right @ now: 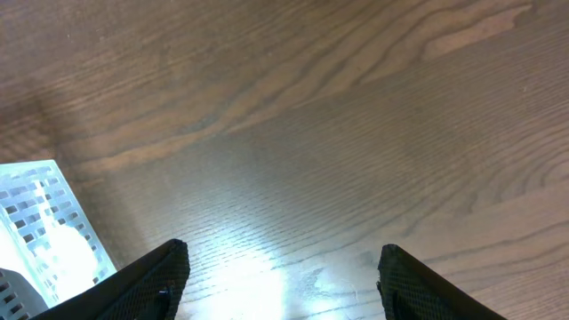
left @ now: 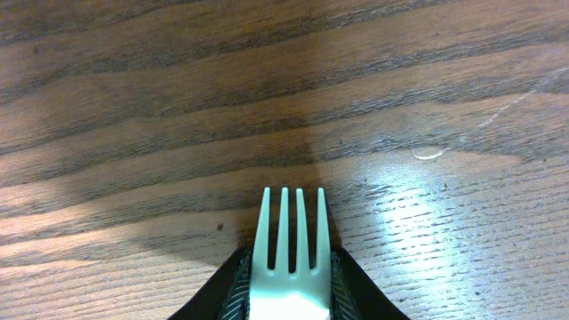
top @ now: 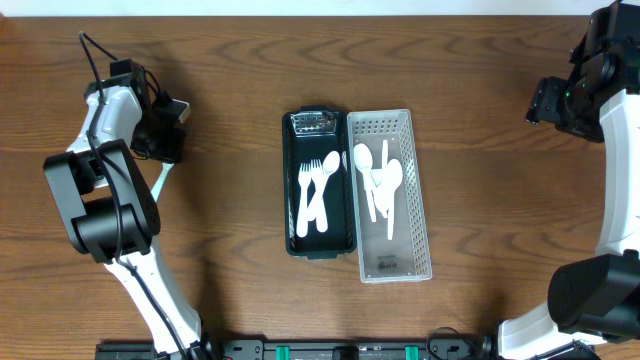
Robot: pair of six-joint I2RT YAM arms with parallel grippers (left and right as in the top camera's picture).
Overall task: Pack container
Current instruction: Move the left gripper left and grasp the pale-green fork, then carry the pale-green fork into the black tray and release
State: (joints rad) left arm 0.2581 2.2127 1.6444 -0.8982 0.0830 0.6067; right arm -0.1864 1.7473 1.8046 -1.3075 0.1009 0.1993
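Two containers: a black tray [top: 320, 250] and a clear perforated basket [top: 420, 230] lie lengthwise on the worktop [top: 240, 70], their long sides touching, the basket on the tray's side toward my right arm [top: 620, 160].
Tray contents: white forks [top: 312, 190] lie along its length, tines toward the far end. Something glinting sits at that far end, and I cannot make out what it is.
Basket contents: white spoons [top: 378, 178] are piled loosely, just beside the tray's wall.
Left jaws: clamped on a white fork [left: 289, 284], its four tines sticking out past my fingertips above bare wood, well apart from the tray on the side away from the basket.
Right jaws: spread wide with nothing between them, over bare wood, well apart from the tray, beyond the basket. One corner of the basket shows at the edge of my right wrist view.
Left arm [top: 110, 190]: reaching forward, wrist at the same depth as the tray's far end.
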